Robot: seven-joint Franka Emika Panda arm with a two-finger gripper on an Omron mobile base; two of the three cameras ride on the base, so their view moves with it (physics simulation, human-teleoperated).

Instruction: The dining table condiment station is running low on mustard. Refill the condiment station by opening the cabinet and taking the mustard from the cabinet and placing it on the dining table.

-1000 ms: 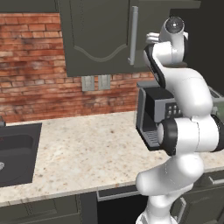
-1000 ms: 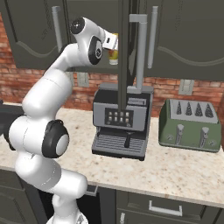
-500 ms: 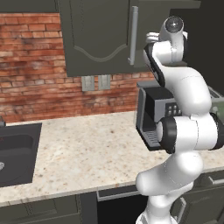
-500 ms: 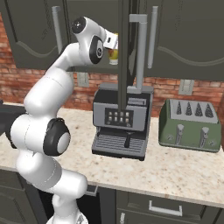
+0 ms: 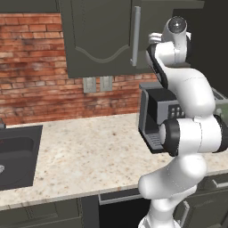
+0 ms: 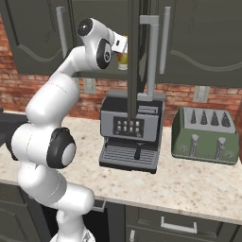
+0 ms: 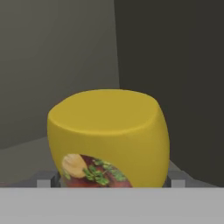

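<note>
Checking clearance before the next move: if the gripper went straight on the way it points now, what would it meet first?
The mustard sits right in front of the gripper, between its fingertips; behind it is the cabinet interior, though how far off is unclear.

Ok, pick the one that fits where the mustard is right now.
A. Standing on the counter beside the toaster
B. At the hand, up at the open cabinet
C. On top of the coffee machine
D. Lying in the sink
B: the mustard sits between the hand's fingertips in the hand view, and the right base view shows it at the hand by the cabinet's open door, well above the counter.
</note>
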